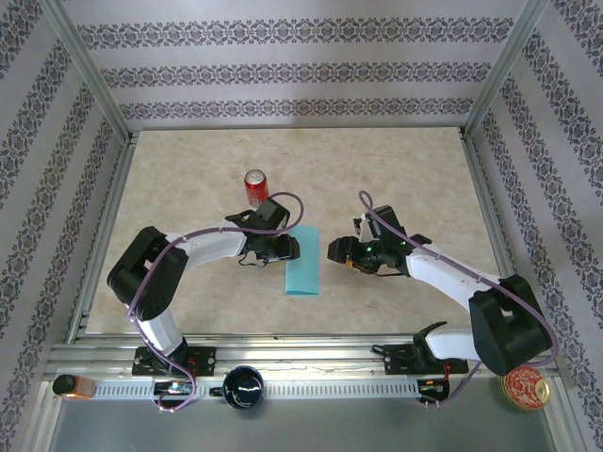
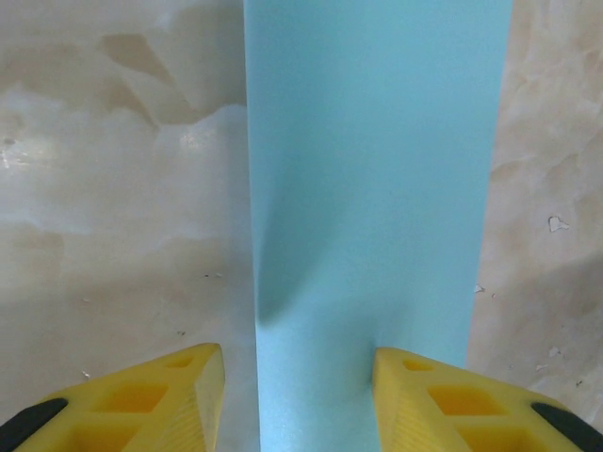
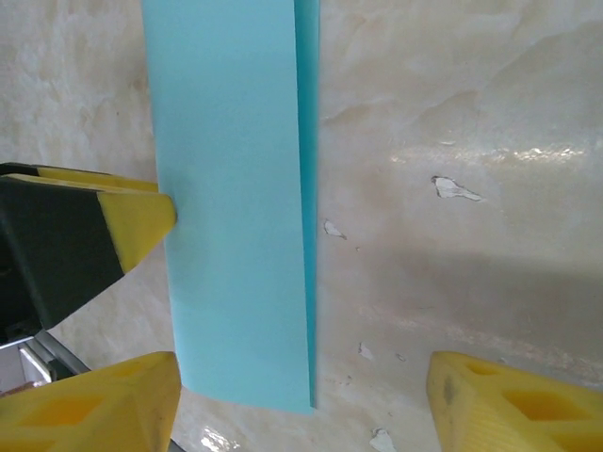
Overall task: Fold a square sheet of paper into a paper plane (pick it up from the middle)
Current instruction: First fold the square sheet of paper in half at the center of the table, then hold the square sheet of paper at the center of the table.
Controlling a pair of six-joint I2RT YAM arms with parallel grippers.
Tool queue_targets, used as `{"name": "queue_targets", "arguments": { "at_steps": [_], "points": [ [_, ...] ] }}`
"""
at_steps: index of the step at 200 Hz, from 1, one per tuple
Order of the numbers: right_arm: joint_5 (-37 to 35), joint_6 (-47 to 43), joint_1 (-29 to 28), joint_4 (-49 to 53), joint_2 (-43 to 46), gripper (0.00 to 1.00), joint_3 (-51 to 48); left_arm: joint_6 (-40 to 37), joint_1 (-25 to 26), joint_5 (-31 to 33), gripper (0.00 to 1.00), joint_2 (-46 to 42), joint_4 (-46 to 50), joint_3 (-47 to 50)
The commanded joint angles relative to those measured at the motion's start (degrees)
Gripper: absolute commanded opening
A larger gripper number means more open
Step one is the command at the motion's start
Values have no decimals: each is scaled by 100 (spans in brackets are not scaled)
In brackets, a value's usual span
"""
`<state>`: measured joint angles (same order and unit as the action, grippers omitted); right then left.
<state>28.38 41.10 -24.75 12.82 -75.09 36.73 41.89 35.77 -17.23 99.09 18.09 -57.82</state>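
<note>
One fold in place: the square sheet of paper (image 1: 303,266) lies flat on the bench (image 1: 396,169) between the two arms as a narrow doubled strip. Two layers show along one long edge in the right wrist view.
Remaining, by judgement: nose corners, wing folds and the centre crease. No pointed shape yet, so the task is at an early stage.
Right end effector (image 1: 337,250): low over the bench just beside the strip's right long edge, jaws wide apart and holding nothing. In its wrist view the strip's near corner lies between the two fingers (image 3: 122,395). Contact with the paper cannot be told.
Left end effector (image 1: 283,247): at the far-left part of the strip, jaws partly apart and not clamped. In its wrist view one finger (image 2: 433,395) sits on the paper, the other over bare bench beside the strip's edge.
Red can (image 1: 255,186): upright beyond the strip, apart from it, untouched.
</note>
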Motion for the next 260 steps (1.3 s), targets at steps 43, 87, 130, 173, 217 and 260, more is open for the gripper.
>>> {"name": "queue_targets", "arguments": {
  "at_steps": [43, 87, 130, 173, 217, 260],
  "points": [
    [-27, 95, -161, -201, -135, 65, 80, -244, -72, 240, 45, 58, 505, -235],
    [181, 167, -230, -496, -323, 49, 89, -304, -70, 187, 45, 171, 536, -314],
    [633, 521, -354, -1436, -731, 22, -8, -333, -70, 121, 45, 216, 551, -352],
    [811, 758, -544, -1957, -1373, 10, 167, -355, -70, 103, 45, 194, 582, -363],
    [627, 698, -702, -1872, -1806, 9, 352, -392, -70, 56, 45, 212, 582, -378],
    [360, 465, -776, -1522, -2091, 8, 297, -377, -70, -168, 46, 188, 416, -376]
  ]
}}
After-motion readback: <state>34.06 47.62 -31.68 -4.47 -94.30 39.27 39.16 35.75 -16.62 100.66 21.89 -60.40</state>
